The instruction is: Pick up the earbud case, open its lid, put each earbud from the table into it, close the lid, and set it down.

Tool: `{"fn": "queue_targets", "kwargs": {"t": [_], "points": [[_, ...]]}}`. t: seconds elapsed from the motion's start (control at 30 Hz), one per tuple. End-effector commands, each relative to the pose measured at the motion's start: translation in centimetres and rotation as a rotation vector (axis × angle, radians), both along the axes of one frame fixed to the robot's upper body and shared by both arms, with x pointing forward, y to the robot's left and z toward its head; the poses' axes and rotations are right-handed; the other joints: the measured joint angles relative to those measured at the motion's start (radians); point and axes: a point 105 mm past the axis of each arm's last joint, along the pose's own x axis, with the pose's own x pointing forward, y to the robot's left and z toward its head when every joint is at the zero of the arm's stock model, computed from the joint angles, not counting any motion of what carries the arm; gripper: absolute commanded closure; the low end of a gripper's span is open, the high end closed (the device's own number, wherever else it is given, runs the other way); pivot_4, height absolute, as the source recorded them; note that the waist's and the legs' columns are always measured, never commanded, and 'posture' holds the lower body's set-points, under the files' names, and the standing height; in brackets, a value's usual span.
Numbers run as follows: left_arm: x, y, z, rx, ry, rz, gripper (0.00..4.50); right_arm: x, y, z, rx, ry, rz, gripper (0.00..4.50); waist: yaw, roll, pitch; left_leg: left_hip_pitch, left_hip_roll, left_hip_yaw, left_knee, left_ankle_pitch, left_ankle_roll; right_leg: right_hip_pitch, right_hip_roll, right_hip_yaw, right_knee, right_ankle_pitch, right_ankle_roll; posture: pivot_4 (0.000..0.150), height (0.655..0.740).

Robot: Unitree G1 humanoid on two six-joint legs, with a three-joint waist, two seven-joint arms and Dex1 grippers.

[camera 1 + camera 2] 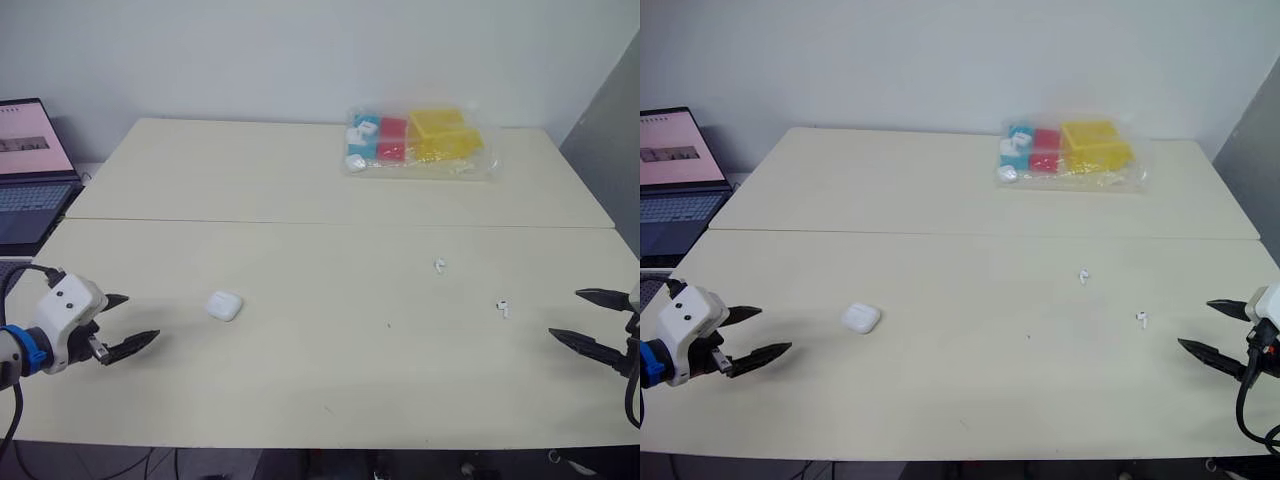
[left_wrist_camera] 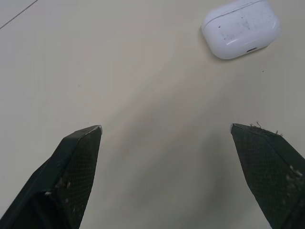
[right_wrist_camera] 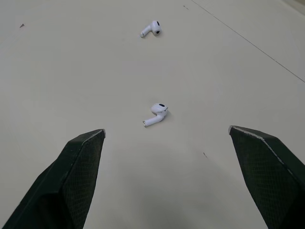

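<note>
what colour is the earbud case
White, plain and glossy. The earbud case shows best in the left wrist view, lying closed on the table.

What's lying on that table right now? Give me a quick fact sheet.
case: lid shut, lying on table, robot's left side
far earbud: loose on table, right side
near earbud: loose on table, closer to right gripper
left gripper: fingers open, empty, pointing toward case
right gripper: fingers open, empty, pointing toward earbuds
bag: clear, coloured items inside, far edge
laptop: open, beyond table's left end
</note>
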Motion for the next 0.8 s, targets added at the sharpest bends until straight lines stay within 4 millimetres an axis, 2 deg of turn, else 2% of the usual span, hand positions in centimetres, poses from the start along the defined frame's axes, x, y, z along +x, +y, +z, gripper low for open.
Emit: {"fn": "queue_targets", "kwargs": {"t": [0.03, 0.2, 0.33, 0.63, 0.7, 0.8], "points": [[0.1, -0.1, 1.0, -0.034, -0.028, -0.003, 0.00, 0.2, 0.4, 1.5, 0.001, -0.042, 0.031, 0.15, 0.000, 0.000, 0.000, 0.000, 0.000, 0.000, 0.000, 0.000, 0.000, 0.000, 0.000, 0.000, 0.000, 0.000, 0.000, 0.150, 0.7400], [-0.4, -0.9, 0.8, -0.067, -0.003, -0.031, 0.00, 0.2, 0.6, 1.4, -0.010, -0.021, 0.058, 0.15, 0.000, 0.000, 0.000, 0.001, 0.000, 0.000, 0.000, 0.000, 0.000, 0.000, 0.000, 0.000, 0.000, 0.000, 0.000, 0.150, 0.7400], [-1.1, -2.8, 0.1, -0.118, 0.041, -0.089, 0.00, 0.6, 1.1, 1.6, -0.011, -0.021, 0.087, 0.15, -0.001, 0.000, 0.000, 0.001, 0.000, 0.001, 0.000, 0.000, 0.000, 0.000, 0.000, 0.001, 0.001, 0.000, 0.000, 0.150, 0.7400], [-0.8, -3.8, 1.2, -0.166, 0.014, -0.085, 0.00, 0.8, 1.6, 1.9, -0.004, -0.030, 0.113, 0.15, -0.002, 0.000, 0.000, 0.003, 0.000, 0.001, 0.000, 0.000, 0.000, 0.001, 0.000, 0.001, 0.002, 0.000, 0.000, 0.150, 0.7400], [-0.5, -3.9, 1.5, -0.192, -0.018, -0.059, 0.00, 1.0, 1.9, 2.1, 0.003, -0.048, 0.121, 0.15, -0.002, 0.000, 0.000, 0.003, 0.000, 0.001, 0.000, 0.000, 0.000, 0.001, 0.000, 0.001, 0.002, 0.000, 0.000, 0.150, 0.7400], [-0.5, -4.7, 1.7, -0.234, -0.041, -0.027, 0.00, 1.4, 3.5, 2.5, 0.017, -0.086, 0.163, 0.15, -0.003, 0.000, 0.000, 0.003, 0.000, 0.002, 0.001, 0.000, 0.000, 0.001, 0.000, 0.002, 0.003, 0.000, 0.000, 0.150, 0.7400]]}}
